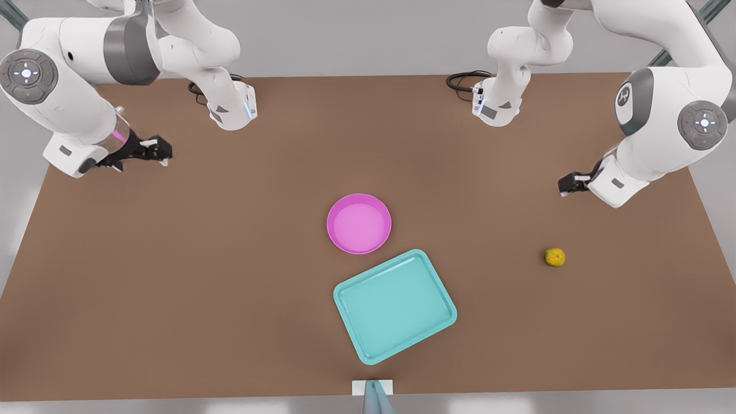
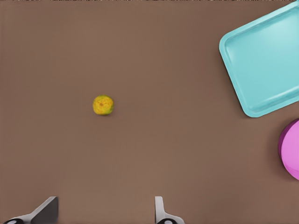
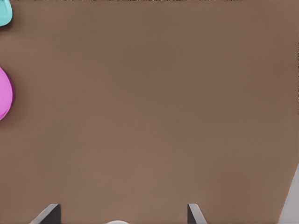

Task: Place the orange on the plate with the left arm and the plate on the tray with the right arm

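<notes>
on the surface [image 1: 172, 276], the orange [image 1: 555, 257] is found at 3 o'clock from the plate [image 1: 359, 223]. left gripper [image 1: 566, 185] jaws, held apart, are still behind it; right gripper [image 1: 158, 149] jaws are likewise apart.

A yellow-orange, green-patched orange [image 1: 555, 257], magenta-pink plate [image 1: 359, 223] and teal tray [image 1: 395, 305] on a plain brown table [image 1: 172, 276].

Pretty even, soft light all over, coming from above I'd say. The matte brown tabletop [image 1: 172, 259] has no glare, only pale hazy patches along its near edge. Shadows are faint: a thin dark rim hugs the round pink plate [image 1: 359, 223], the teal rectangular tray [image 1: 395, 306] and the small yellow-orange fruit [image 1: 555, 257]. Edges look slightly smeared.
</notes>
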Controlling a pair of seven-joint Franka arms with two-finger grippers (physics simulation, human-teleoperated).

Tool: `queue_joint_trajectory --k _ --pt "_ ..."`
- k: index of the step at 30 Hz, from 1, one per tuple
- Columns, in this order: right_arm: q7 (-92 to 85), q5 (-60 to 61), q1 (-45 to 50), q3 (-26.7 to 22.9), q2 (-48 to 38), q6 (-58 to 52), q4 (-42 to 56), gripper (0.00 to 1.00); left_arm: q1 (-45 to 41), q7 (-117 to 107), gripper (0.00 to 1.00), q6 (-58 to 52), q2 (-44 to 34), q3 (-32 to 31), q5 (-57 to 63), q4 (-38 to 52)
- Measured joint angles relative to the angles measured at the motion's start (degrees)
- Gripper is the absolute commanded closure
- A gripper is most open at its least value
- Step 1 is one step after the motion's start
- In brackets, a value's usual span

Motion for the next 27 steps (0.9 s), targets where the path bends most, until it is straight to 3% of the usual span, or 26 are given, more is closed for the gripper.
queue_joint_trajectory --k 3,11,19,27 --pt "-0.2 0.1 -1.0 0.0 0.1 0.8 0.0 0.00 -0.4 -0.3 0.00 0.4 2.8 0.7 0.1 0.0" --pt "-0.7 0.1 0.2 0.1 4.2 1.7 1.8 0.00 6.5 -0.1 0.00 12.8 25.5 8.1 -1.5 -2.3" --pt "-1.0 0.1 -0.6 -0.1 6.0 1.6 1.7 0.00 7.2 1.9 0.00 33.8 27.4 7.0 -2.6 -15.3" --pt "-1.1 0.1 -0.5 -0.1 6.1 1.3 1.3 0.00 7.0 3.2 0.00 42.3 28.6 5.9 -2.7 -17.0"
